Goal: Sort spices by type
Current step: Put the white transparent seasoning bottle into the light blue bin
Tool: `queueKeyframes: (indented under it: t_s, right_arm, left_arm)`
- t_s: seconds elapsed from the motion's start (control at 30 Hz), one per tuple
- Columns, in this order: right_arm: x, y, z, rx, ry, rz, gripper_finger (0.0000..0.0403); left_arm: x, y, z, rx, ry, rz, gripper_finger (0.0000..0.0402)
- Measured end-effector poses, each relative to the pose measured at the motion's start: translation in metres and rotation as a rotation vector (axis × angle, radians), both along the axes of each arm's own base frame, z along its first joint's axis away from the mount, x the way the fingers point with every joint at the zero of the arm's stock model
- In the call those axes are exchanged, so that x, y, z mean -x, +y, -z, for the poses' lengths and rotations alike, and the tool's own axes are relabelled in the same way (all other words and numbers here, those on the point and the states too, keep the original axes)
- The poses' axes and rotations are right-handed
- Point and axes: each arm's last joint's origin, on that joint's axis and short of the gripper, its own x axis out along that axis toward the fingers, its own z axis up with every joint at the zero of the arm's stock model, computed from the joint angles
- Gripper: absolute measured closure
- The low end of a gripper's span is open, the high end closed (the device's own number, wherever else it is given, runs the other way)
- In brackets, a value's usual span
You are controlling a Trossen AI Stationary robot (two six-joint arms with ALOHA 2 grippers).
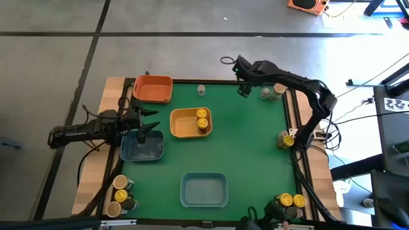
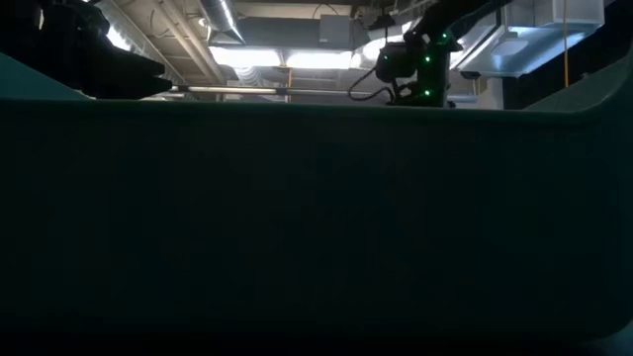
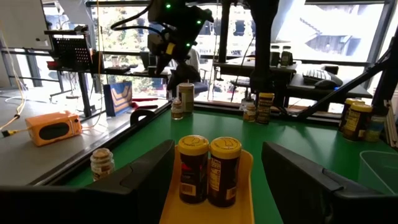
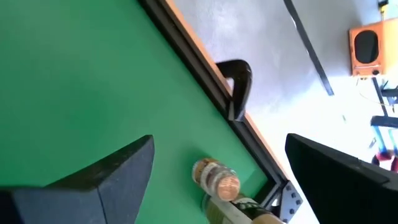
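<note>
High view puts your right claw (image 1: 243, 87) near the tabletop's far edge, toward the far right corner, its fingers spread wide and empty. It hangs just beside the two jars (image 1: 272, 92) standing in that corner, which reads as lining up for a pick. The right wrist view shows one of them, a tan-lidded jar (image 4: 214, 176), between and beyond the open fingers, close against the tabletop's raised rim, so you will have little room on that side.

Your left claw (image 1: 148, 128) sits over the far end of the dark blue tray (image 1: 142, 150) by the left edge, fingers apart and holding nothing; it faces the yellow tray (image 1: 184, 124) at the middle of the tabletop. Two yellow-lidded jars (image 1: 202, 120) stand upright there, touching, so that tray seems to be collecting that type.

The orange tray (image 1: 153, 89) at the far left corner and the light blue tray (image 1: 204, 190) at the near edge look empty. Unsorted jars wait in clusters at the near left corner, the near right corner and midway along the right edge, and one small jar (image 1: 200, 90) stands alone by the far edge.
</note>
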Motion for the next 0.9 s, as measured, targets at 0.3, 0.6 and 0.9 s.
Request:
queueKeyframes:
  t_s: [0.3,0.6,0.9]
  right_arm:
    - [0.03,-0.03,0.004,-0.086,0.047,0.002,0.0042]
    - [0.032,-0.037,0.022,-0.204,0.125,-0.092,0.0042]
    - [0.031,-0.046,0.052,-0.287,0.249,-0.052,0.0042]
  left_arm:
    - [0.0,0.0,0.0,0.0,0.003,0.0,0.016]
    - [0.0,0.0,0.005,0.005,0.047,0.0,0.016]
    - [0.0,0.0,0.005,0.024,0.046,-0.001,0.016]
